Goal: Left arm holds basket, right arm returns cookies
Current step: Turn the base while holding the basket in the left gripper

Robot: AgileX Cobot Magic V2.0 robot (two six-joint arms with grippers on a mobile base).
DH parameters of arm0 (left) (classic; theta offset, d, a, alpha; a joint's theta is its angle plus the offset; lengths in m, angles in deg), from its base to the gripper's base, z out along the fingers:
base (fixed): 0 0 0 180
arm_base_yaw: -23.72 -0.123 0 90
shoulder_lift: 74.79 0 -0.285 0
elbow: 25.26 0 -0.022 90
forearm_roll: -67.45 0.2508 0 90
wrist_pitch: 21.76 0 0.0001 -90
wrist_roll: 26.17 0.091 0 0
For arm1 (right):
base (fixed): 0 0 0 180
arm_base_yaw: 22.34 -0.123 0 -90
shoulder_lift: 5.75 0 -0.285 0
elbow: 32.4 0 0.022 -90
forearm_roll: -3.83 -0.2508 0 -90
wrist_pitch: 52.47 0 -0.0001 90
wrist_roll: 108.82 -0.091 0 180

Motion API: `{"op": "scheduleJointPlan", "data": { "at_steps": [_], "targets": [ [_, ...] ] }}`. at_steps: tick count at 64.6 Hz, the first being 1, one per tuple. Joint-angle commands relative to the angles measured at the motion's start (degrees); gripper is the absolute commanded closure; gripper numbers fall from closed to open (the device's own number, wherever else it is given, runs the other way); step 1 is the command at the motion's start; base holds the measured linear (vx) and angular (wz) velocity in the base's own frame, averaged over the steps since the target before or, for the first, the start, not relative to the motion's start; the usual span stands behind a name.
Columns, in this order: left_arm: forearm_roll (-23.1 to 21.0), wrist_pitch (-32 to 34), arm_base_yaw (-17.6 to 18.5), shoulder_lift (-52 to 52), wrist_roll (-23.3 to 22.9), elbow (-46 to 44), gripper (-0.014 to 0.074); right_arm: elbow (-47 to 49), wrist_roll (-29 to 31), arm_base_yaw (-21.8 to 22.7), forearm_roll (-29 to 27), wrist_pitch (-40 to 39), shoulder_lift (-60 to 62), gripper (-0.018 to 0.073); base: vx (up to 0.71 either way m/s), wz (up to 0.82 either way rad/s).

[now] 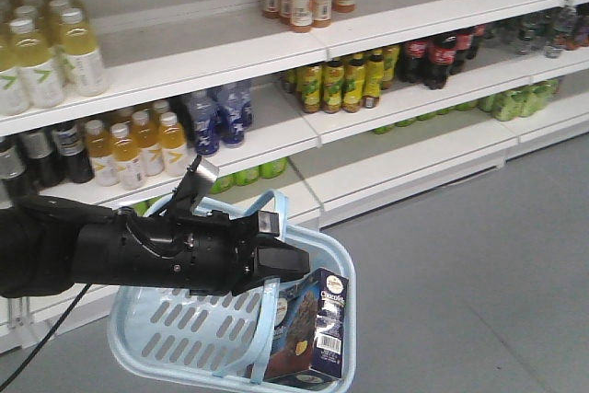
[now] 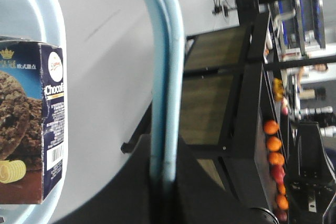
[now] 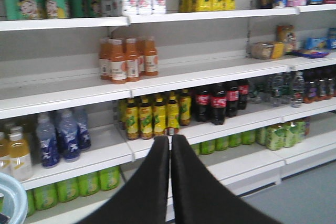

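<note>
Left hand (image 1: pixel 279 262) clamped shut on the basket's (image 1: pixel 175 324) strap handles (image 2: pixel 164 77).

The light blue basket hung from my grip above the grey floor (image 1: pixel 479 255). The cookies (image 1: pixel 317 327) carton stood upright inside it, at the end away from my left arm (image 1: pixel 110 250). My right hand (image 3: pixel 169 138) was closed, its two fingers (image 3: pixel 149 182) pressed together with nothing between them. It pointed at the white drink shelves (image 3: pixel 210 69), where yellow-labelled bottles (image 3: pixel 152 116) stood beside cola bottles (image 3: pixel 218 100).
</note>
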Motion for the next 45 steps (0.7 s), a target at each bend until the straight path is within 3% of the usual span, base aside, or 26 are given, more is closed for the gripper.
{"op": "scheduleJointPlan", "data": {
  "at_steps": [1, 45],
  "targets": [
    [-3.9, -3.5, 0.2, -2.9, 0.7, -1.6, 0.0604, -0.2, 0.2, 0.2, 0.4, -4.3, 0.6, 0.0567, 0.19, -0.67],
    [-3.9, -3.5, 0.2, -2.9, 0.7, -1.6, 0.0604, -0.2, 0.2, 0.2, 0.4, -4.3, 0.6, 0.0567, 0.17, -0.65]
  ]
}}
